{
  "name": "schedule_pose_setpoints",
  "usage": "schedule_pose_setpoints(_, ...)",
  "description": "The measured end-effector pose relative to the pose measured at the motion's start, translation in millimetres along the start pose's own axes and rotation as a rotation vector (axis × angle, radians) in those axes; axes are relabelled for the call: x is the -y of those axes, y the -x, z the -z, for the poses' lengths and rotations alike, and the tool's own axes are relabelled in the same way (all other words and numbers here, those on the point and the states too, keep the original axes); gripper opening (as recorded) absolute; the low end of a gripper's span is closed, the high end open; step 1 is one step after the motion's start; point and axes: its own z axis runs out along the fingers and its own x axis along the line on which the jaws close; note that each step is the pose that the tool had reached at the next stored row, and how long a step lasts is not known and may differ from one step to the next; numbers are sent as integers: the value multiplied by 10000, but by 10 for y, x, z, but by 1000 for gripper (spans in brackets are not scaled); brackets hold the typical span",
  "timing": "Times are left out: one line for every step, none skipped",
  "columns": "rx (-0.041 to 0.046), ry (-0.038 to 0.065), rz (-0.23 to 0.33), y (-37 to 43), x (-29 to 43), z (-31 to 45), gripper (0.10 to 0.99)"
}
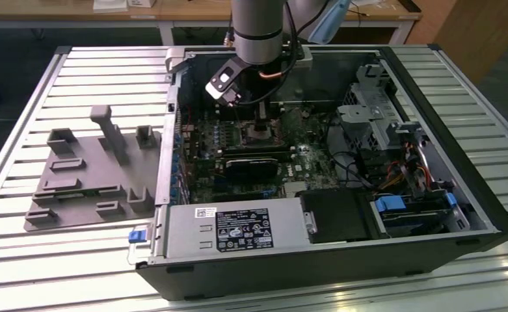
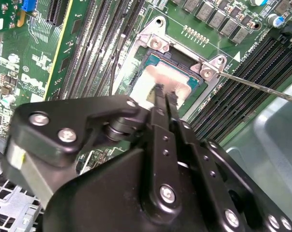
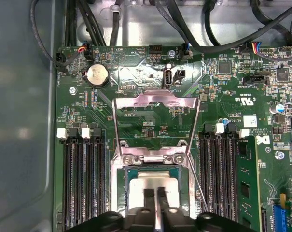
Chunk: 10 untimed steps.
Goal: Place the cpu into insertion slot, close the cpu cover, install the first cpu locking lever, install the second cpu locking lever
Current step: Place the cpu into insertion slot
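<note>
The cpu (image 3: 140, 186), a pale silver square, lies flat in the insertion slot (image 3: 120, 183) on the green board. My gripper (image 3: 155, 193) hangs directly over the chip with its two thin fingers slightly apart, nothing between them. In the second wrist view the gripper (image 2: 161, 93) has its tips at or just above the cpu (image 2: 150, 79). The cpu cover (image 3: 158, 99) is swung open away from the slot, board showing through its window. A thin wire locking lever (image 2: 261, 87) stands free beside the slot. In the exterior view the gripper (image 1: 258, 110) reaches down into the open computer case.
Long black memory slots (image 3: 83, 183) flank the socket on both sides. Black cables (image 3: 208, 29) run along the case wall beyond the board. A black card (image 1: 254, 170) and drive cages (image 1: 384, 117) crowd the case. A grey fixture (image 1: 89, 175) lies on the slatted table at the exterior view's left.
</note>
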Motion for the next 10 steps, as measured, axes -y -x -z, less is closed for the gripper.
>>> schedule_pose_setpoints(0, 0, 0, 0, 0, 0, 125)
schedule_pose_setpoints(-1, 0, 0, 0, 0, 1, 125)
schedule_pose_setpoints(-1, 0, 0, 0, 0, 1, 102)
schedule_pose_setpoints(0, 0, 0, 0, 0, 2, 102)
schedule_pose_setpoints(0, 0, 0, 0, 0, 2, 102)
schedule_pose_setpoints(0, 0, 0, 0, 0, 2, 102)
schedule_pose_setpoints(-1, 0, 0, 0, 0, 3, 102)
schedule_pose_setpoints(0, 0, 0, 0, 0, 2, 102)
schedule_pose_setpoints(1, -1, 0, 0, 0, -5, 102)
schedule_pose_setpoints(2, -1, 0, 0, 2, -17, 102)
